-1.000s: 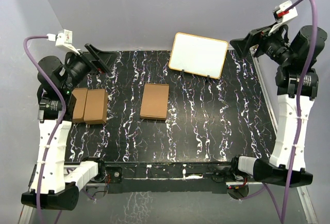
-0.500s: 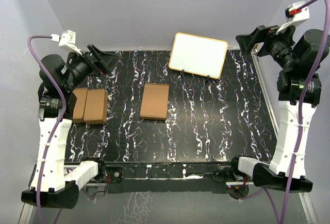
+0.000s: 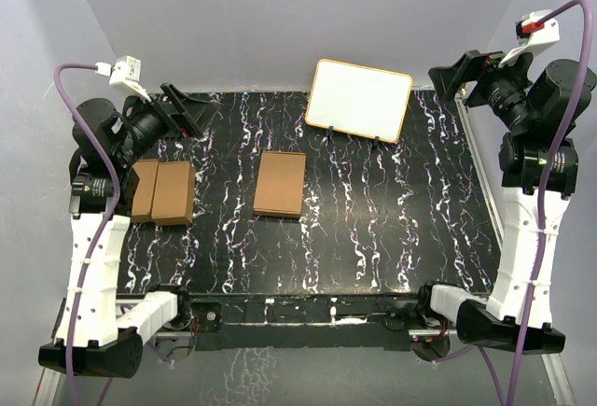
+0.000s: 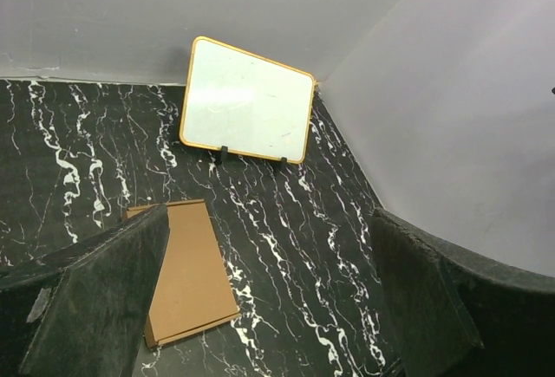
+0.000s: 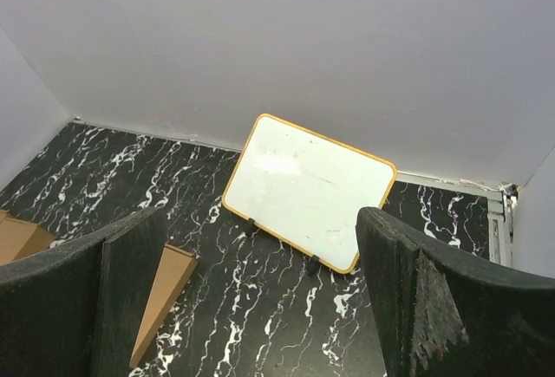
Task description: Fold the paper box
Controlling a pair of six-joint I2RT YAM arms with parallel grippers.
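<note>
The paper box lies flat as a slim brown cardboard rectangle on the black marbled table, left of centre. It shows partly behind a finger in the left wrist view and as a brown corner in the right wrist view. My left gripper hangs open above the table's back left, well clear of the box, with nothing between its fingers. At the back right corner my right gripper is raised and open, also with nothing in it.
A twin pair of brown cartons sits at the left edge under the left arm. A white board with a yellow rim leans on small stands at the back centre. Grey walls close the back and both sides.
The right arm has swung its gripper slightly to the right. The left gripper has barely moved. The box has not moved.
</note>
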